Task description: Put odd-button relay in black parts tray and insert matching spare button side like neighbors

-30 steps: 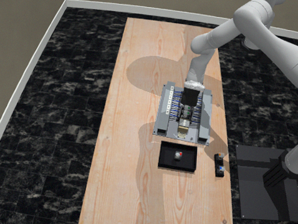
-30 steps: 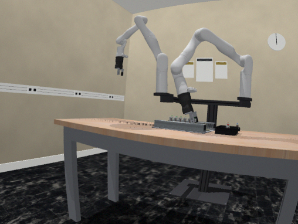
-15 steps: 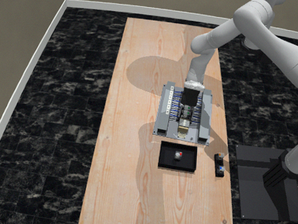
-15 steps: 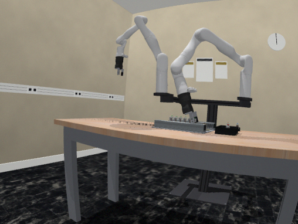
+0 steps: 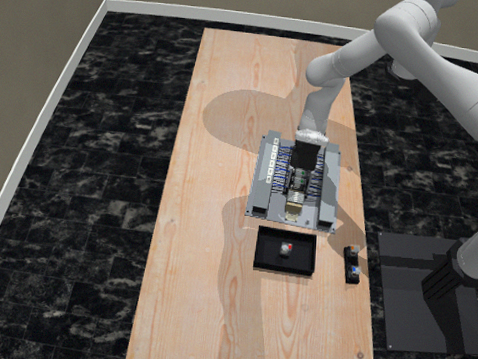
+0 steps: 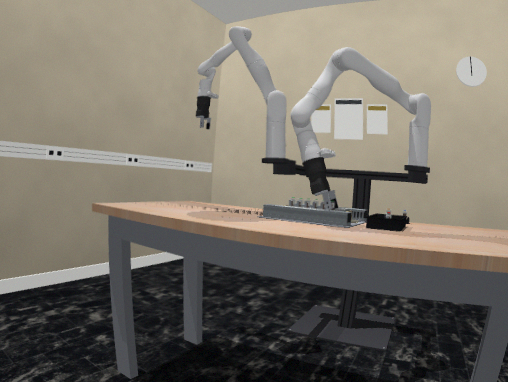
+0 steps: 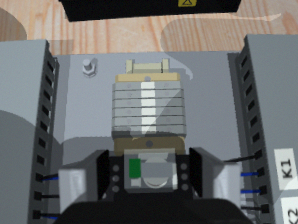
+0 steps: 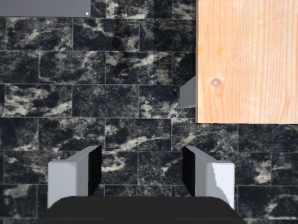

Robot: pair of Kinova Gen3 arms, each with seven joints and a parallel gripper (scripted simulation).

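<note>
The panel (image 5: 311, 215) (image 6: 300, 215) (image 7: 210, 80) lies on the table. My left gripper (image 7: 149, 165) (image 6: 331, 205) is open, its fingers either side of a clear relay with a green button (image 7: 134, 168). That button is on the left in the left wrist view; gaps show beside the relay. Other relays (image 6: 291, 201) stand in a row behind; the gripper partly hides them. A red-button relay (image 5: 285, 249) (image 6: 388, 213) is in the black tray (image 5: 283, 272) (image 7: 150, 11). The rack (image 5: 352, 281) holds an orange-button spare (image 5: 352, 251) and a blue-button spare (image 5: 355, 271). My right gripper (image 6: 205, 123) (image 8: 142, 163) is open and empty.
Grey wire ducts (image 7: 17, 100) (image 7: 275, 95) flank the relay row, with blue and black wires running into them. Grey terminal blocks (image 7: 120, 107) stand beside the green-button relay. The right gripper hangs high above the floor, past the table edge (image 8: 198, 60).
</note>
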